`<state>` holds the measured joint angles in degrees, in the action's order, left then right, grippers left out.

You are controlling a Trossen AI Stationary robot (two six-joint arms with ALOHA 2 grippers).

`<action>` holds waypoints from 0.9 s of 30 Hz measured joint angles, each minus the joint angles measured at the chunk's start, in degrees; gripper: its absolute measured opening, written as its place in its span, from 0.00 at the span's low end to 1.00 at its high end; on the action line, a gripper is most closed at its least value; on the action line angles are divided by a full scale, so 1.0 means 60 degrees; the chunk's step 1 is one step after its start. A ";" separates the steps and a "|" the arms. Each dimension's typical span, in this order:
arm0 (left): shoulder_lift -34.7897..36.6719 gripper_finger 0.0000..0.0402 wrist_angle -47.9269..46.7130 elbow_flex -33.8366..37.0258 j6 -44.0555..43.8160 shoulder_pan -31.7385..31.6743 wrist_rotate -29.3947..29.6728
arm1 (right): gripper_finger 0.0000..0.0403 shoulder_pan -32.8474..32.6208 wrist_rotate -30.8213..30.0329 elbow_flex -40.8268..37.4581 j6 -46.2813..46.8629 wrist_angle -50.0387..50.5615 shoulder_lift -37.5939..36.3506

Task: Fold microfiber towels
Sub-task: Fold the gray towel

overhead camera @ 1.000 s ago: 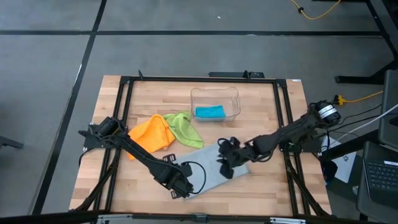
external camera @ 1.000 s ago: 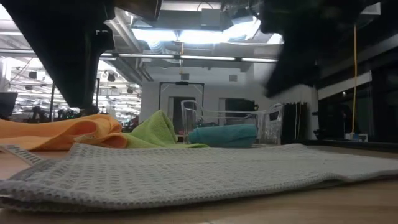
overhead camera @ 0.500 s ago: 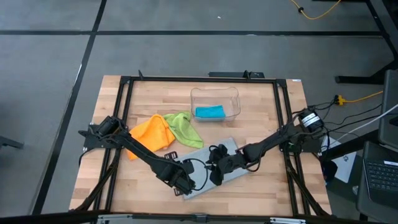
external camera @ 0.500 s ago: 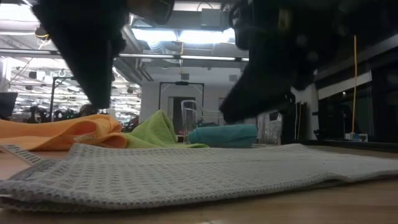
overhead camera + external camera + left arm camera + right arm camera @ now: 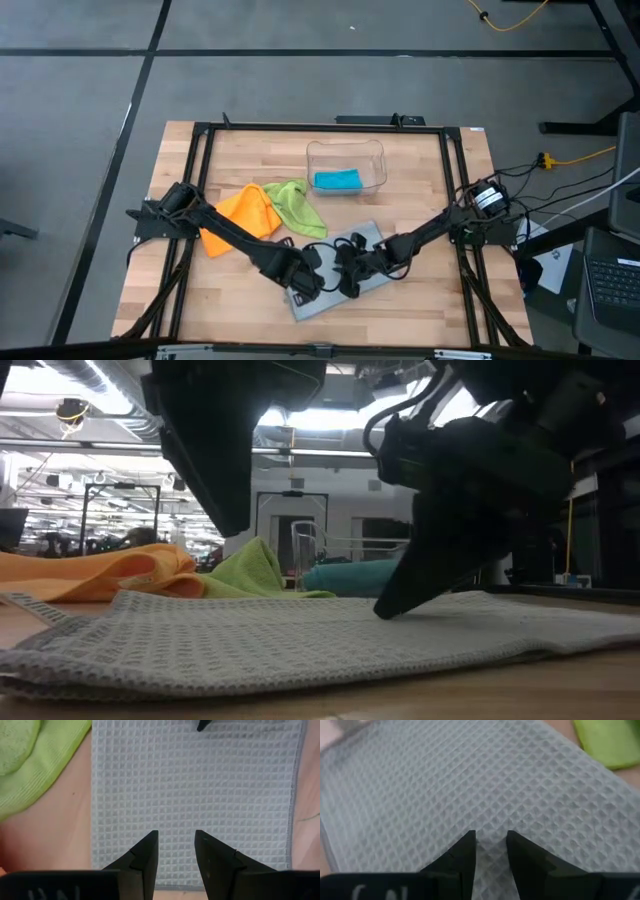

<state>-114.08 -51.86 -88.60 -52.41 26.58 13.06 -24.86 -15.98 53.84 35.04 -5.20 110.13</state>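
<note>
Both grippers are hovering over the pale grey-blue towel (image 5: 335,272) lying flat at the near middle of the table (image 5: 440,190): the left gripper (image 5: 176,851) with fingers released and empty just above it, the right gripper (image 5: 490,851) with fingers parted and tips touching the weave, so each should probably be pinching one layer at a matching edge before lifting. Farther back, the lime green towel (image 5: 296,206) and orange towel (image 5: 243,215) are lying crumpled just beside it, possibly crowding the fold, while the teal blue towel (image 5: 337,179) is sitting in the clear bin (image 5: 346,148).
</note>
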 joint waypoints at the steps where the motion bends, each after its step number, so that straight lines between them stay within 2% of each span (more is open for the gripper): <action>1: 0.0000 0.30 0.0001 0.0000 0.0008 0.0026 -0.0017 | 0.28 0.0006 0.0108 0.0010 -0.0245 0.0094 -0.0006; 7: 0.0000 0.30 0.0012 0.0000 0.0079 0.0217 -0.0033 | 0.28 0.0022 0.1202 0.0031 -0.2022 0.0827 -0.0159; 12: 0.0000 0.30 0.0001 0.0000 0.0086 0.0382 -0.0044 | 0.28 0.0130 0.2190 0.0037 -0.3630 0.2094 -0.0428; 19: 0.0000 0.30 0.0003 0.0000 0.0089 0.0560 -0.0051 | 0.28 0.0463 0.2584 -0.0007 -0.5295 0.3132 -0.0924; 27: 0.0000 0.30 0.0016 0.0000 0.0089 0.0801 -0.0019 | 0.28 0.0755 0.2608 -0.0039 -0.6995 0.5208 -0.1588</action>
<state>-114.08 -51.77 -88.60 -51.88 31.38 12.95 -20.33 -0.33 53.60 -6.94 26.05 100.60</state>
